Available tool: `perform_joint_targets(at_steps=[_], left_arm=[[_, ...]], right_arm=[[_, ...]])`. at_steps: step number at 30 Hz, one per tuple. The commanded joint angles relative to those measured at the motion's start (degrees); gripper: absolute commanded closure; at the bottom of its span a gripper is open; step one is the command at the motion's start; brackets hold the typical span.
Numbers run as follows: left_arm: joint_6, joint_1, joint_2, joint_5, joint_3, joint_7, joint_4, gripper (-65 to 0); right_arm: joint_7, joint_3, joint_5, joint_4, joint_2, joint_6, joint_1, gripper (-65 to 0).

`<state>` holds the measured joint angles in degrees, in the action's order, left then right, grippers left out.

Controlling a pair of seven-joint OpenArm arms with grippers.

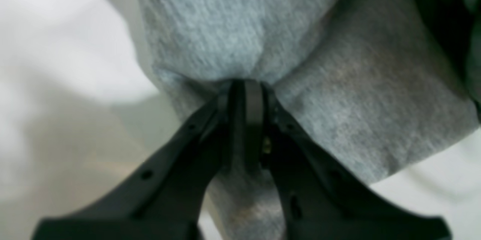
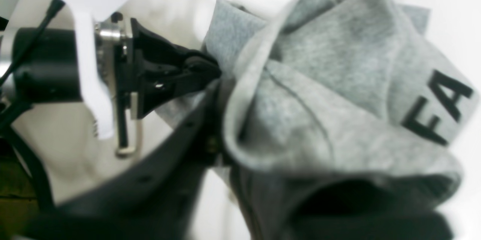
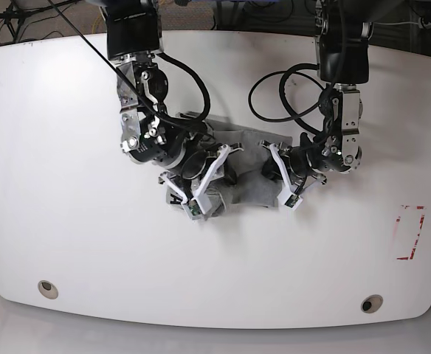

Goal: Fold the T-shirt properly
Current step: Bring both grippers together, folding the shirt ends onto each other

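The heather-grey T-shirt (image 3: 241,188) lies bunched in a heap at the middle of the white table (image 3: 68,184), between both arms. My left gripper (image 1: 244,86) is shut on a pinched fold of the T-shirt (image 1: 240,26). In the right wrist view the same left gripper (image 2: 208,71) bites the cloth's edge from the left. My right gripper (image 2: 225,97) sits right beside it. The T-shirt (image 2: 308,93) is draped over its jaws and hides one finger, so its opening does not show. Black letters "FA" (image 2: 439,104) show on a fold at the right in the right wrist view.
A red-outlined rectangle (image 3: 409,232) is marked on the table at the right. Black cables (image 3: 274,88) loop behind the heap. Two round holes (image 3: 47,288) (image 3: 371,303) sit near the table's front edge.
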<state>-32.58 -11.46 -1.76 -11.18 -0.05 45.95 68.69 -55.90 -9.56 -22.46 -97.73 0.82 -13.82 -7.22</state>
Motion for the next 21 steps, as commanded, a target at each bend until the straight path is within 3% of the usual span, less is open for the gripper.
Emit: perform_joint_targets(at_steps=[1,4,7,13,21], left_arm=[[0.80,2.63,0.05,7.53,0.80,11.41,-2.09,-4.4],[0.80,2.63,0.05,7.53,0.80,11.41,-2.09,-4.4],[0.80,2.45,0.05,7.44,0.80,11.41,-2.09,-4.4],[0.80,2.28,0.05,7.44,0.80,11.32,-2.09,-4.9],[0.80,2.28,1.10,7.36,0.54,11.23,-1.74,-19.4]], right_arm=[[1.79,-1.56,-0.88,0.72,0.37,0.95,-2.67,-28.9],[1.79,-4.20,-0.88,1.07,0.37,3.76,-3.90,-46.3],[1.79,-6.75,-0.97,0.99,0.81,7.01,-4.78,-56.1],[1.88,-10.70,-1.06,0.81,2.13,9.47,-6.89,-56.8],[1.61,-16.06,-0.97,0.28,2.48,10.09,-7.41,-56.8]])
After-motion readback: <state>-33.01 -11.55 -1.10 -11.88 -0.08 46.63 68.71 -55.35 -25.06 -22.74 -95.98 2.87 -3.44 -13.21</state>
